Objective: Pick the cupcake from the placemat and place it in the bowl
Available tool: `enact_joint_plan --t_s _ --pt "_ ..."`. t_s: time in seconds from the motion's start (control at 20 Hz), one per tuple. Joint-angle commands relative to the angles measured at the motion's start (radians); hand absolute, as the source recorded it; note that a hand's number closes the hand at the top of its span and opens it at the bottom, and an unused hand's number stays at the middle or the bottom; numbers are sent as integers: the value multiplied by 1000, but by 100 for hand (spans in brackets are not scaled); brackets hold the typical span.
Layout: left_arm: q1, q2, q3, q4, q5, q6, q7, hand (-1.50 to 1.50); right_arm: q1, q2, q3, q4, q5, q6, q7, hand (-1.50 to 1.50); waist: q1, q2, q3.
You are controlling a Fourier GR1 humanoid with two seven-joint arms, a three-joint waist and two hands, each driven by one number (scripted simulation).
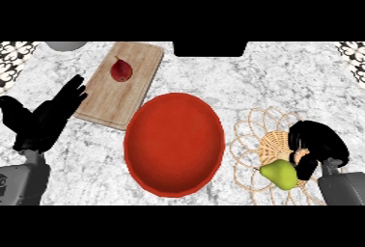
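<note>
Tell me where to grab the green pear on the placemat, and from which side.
Grip the pear across its wide body, coming from above on the red bowl side. It lies at the woven placemat's near edge, and the right hand crowds its far-right side, so the left flank looks freest.

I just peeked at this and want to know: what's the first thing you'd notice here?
The big red bowl in the middle of the marble counter grabs the eye first. Right of it, the right hand curls over a woven placemat beside a green pear. At the left, the open left hand rests by a wooden cutting board carrying a small dark red thing.
</note>
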Motion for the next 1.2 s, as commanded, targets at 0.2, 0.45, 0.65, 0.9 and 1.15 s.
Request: enact_joint_plan --t_s 0.2,0.45,0.65,0.9,1.15 --pt "-34 -19 2 13 -15 16 33 0 33 -38 19 8 14 -31 -210 150 2 5 9" --pt "1 -13 4 28 -13 -12 -13 0 111 -192 45 51 -13 -97 -591 150 3 7 10" --pt "8 -42 -18 31 -43 6 -36 0 161 -223 7 -64 -32 -115 -661 150 -7 4 9" --pt "23 -14 24 -6 -12 -3 4 0 301 -268 -75 -344 -117 -47 -671 150 -14 1 8" --pt "16 -18 16 23 -34 -9 -28 0 392 -320 -199 -607 -216 99 -628 150 -19 1 8"
